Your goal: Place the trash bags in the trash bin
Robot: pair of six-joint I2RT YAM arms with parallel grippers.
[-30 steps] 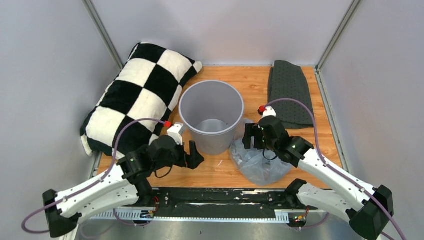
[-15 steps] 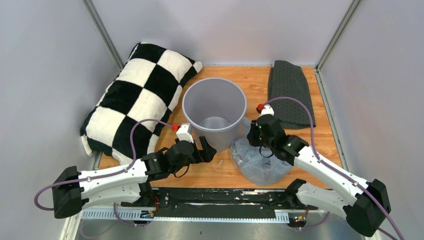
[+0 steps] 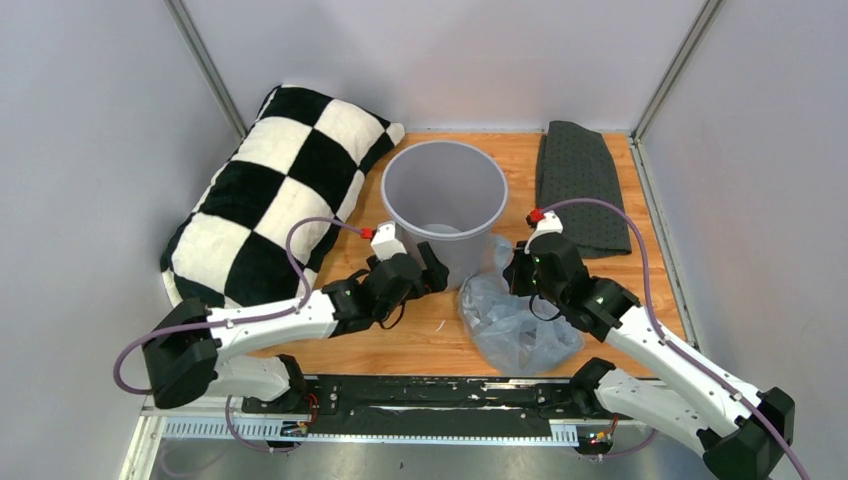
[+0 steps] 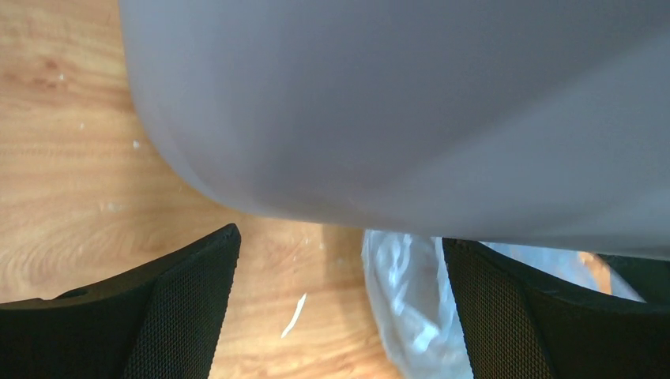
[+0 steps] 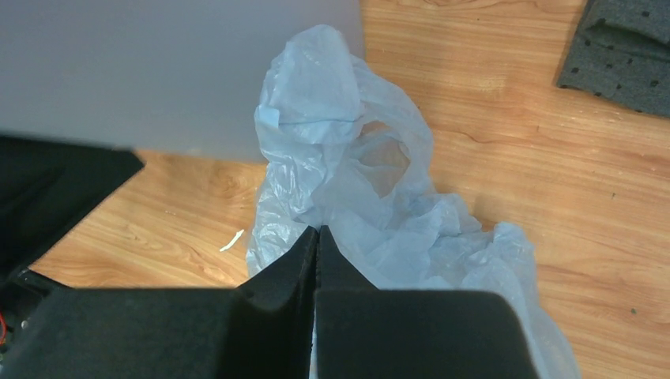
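Observation:
The light grey trash bin (image 3: 392,196) stands upright mid-table. Its wall fills the top of the left wrist view (image 4: 395,103) and the upper left of the right wrist view (image 5: 174,71). A crumpled pale blue trash bag (image 3: 515,325) lies on the wood by the bin's near right side (image 5: 348,158) (image 4: 403,300). My right gripper (image 3: 513,272) is shut, pinching a fold of the bag's film at its tips (image 5: 318,230). My left gripper (image 3: 432,272) is open, its fingers spread close to the bin's near lower wall (image 4: 340,237).
A black-and-white checkered pillow (image 3: 270,200) lies at the left, close to the bin. A dark grey dotted cloth (image 3: 580,185) (image 5: 624,39) sits at the back right. A small white scrap (image 3: 438,326) (image 4: 294,314) lies on the wood near the bag.
My right gripper has shut on the bag. The left arm has reached right and forward to the bin. The bin has shifted right and toward the back.

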